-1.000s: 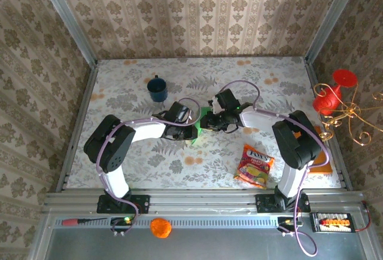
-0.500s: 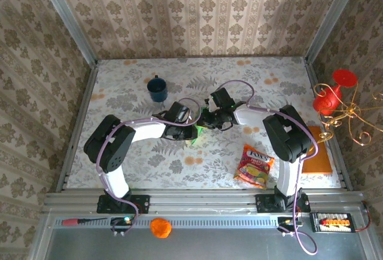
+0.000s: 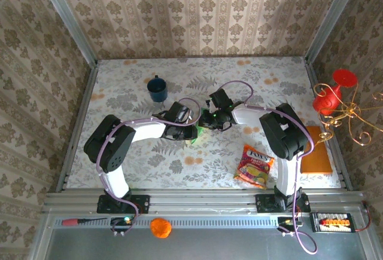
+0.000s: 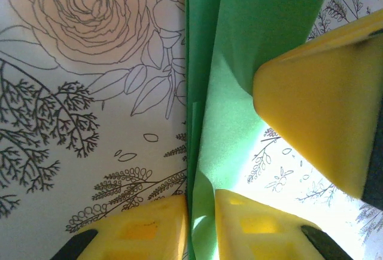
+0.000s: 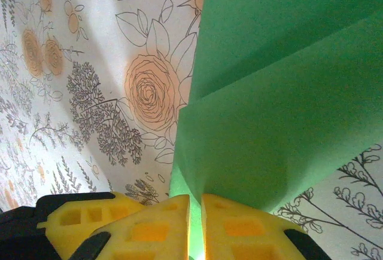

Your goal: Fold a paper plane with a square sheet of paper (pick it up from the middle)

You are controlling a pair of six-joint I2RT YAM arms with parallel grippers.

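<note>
The square sheet of paper (image 3: 195, 132) is bright green and folded into layers, held upright off the flowered table between both grippers at mid-table. My left gripper (image 3: 190, 130) is shut on its lower folded edge; in the left wrist view the paper (image 4: 239, 45) runs up from between the yellow fingers of that gripper (image 4: 201, 230). One yellow finger (image 4: 317, 104) of the right gripper presses the sheet from the right. My right gripper (image 3: 206, 118) is shut on the paper (image 5: 281, 92), a thin green strip caught in the slit of that gripper (image 5: 195, 227). I cannot tell a paper plane shape.
A blue mug (image 3: 158, 89) stands behind and left of the grippers. A colourful snack packet (image 3: 255, 165) lies near front right, with an orange-brown board (image 3: 316, 152) at the right edge. A red and gold ornament (image 3: 332, 95) hangs over the right wall.
My right gripper has slid left towards the left gripper and closed on the paper. Less green shows from above. The left gripper has stayed put.
</note>
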